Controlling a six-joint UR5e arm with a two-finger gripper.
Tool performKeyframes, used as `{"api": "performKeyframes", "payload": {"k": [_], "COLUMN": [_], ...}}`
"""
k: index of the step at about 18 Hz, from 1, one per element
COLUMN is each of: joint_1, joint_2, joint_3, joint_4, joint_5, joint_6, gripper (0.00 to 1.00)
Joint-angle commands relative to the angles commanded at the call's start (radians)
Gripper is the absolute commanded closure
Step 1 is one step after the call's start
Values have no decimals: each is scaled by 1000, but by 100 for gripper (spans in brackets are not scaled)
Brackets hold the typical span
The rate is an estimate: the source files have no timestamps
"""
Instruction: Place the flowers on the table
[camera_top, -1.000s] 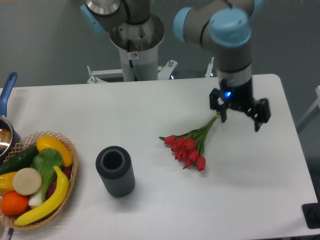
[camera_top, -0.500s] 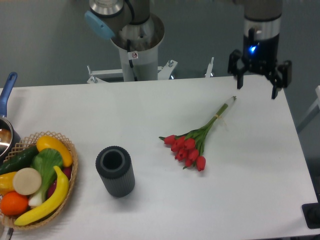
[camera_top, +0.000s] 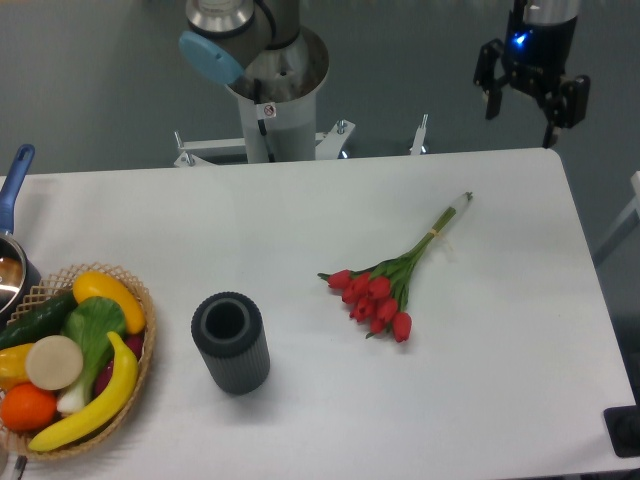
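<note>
Red flowers (camera_top: 385, 288) on table (camera_top: 300, 220) — wicker basket (camera_top: 140, 365): fruit, vegetables

Gripper (camera_top: 521, 105) high at upper right — jaws apart, pointing down, nothing between them

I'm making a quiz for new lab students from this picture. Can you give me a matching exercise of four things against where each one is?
Things:
1. bunch of red tulips
2. dark grey ribbed cylinder
3. woven basket of fruit
4. black two-finger gripper

Places:
A. raised above the table's far right corner, empty
B. at the left edge
C. lying flat right of centre
D. standing upright left of the flowers

Pairs: 1-C, 2-D, 3-B, 4-A
</note>
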Motion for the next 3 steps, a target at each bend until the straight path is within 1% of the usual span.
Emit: {"api": "performKeyframes", "payload": {"k": [3], "joint_1": [0], "joint_2": [0], "joint_3": [3], "joint_4": [2], "joint_5": [-2], "joint_6": [0], "gripper": [0]}}
